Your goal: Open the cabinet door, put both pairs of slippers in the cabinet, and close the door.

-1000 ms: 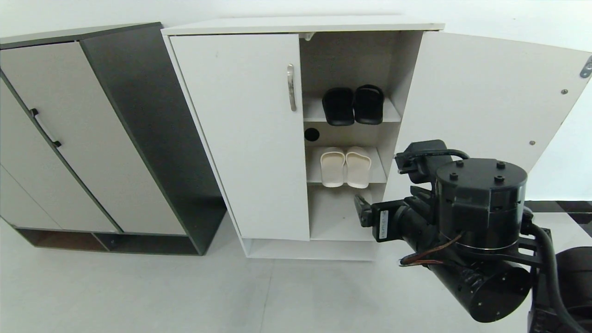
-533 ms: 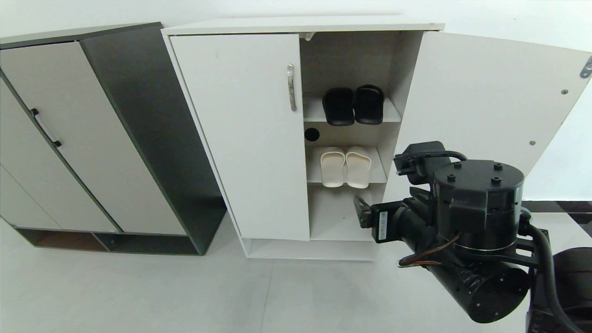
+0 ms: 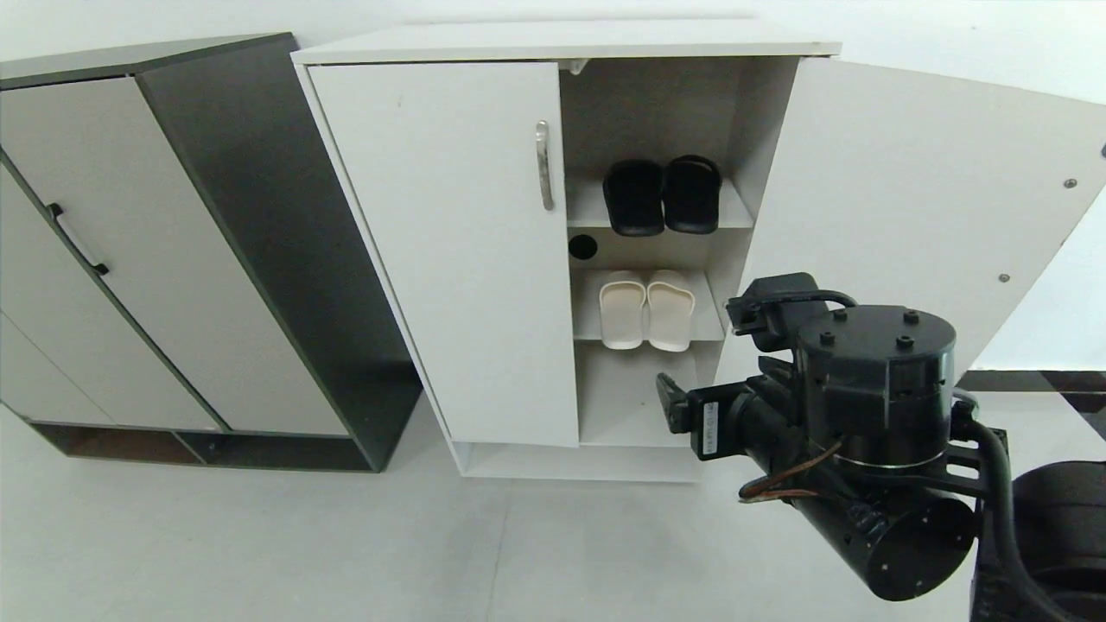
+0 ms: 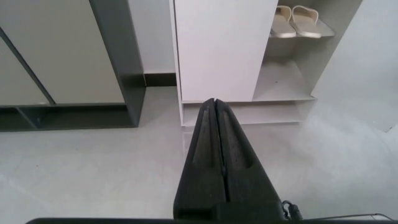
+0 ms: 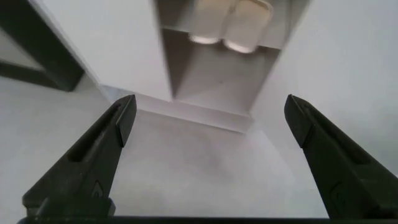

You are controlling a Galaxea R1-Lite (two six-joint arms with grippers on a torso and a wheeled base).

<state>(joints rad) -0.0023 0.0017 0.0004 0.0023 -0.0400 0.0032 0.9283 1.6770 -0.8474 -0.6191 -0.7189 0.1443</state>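
Observation:
The white cabinet (image 3: 562, 41) stands with its right door (image 3: 907, 190) swung wide open and its left door (image 3: 458, 242) closed. A black pair of slippers (image 3: 661, 197) lies on the upper shelf. A white pair of slippers (image 3: 646, 309) lies on the middle shelf, also seen in the left wrist view (image 4: 301, 18) and the right wrist view (image 5: 230, 18). My right gripper (image 5: 210, 106) is open and empty, low in front of the cabinet's bottom compartment (image 3: 635, 397). My left gripper (image 4: 214, 104) is shut on nothing, over the floor well short of the cabinet.
A grey and dark cabinet (image 3: 130, 242) stands close to the left of the white one. The closed left door carries a metal handle (image 3: 543, 164). The open door juts out behind my right arm. Bare grey floor (image 3: 346, 544) lies in front.
The head camera has shifted a little. My right arm has stayed in place. Slippers and doors have not moved.

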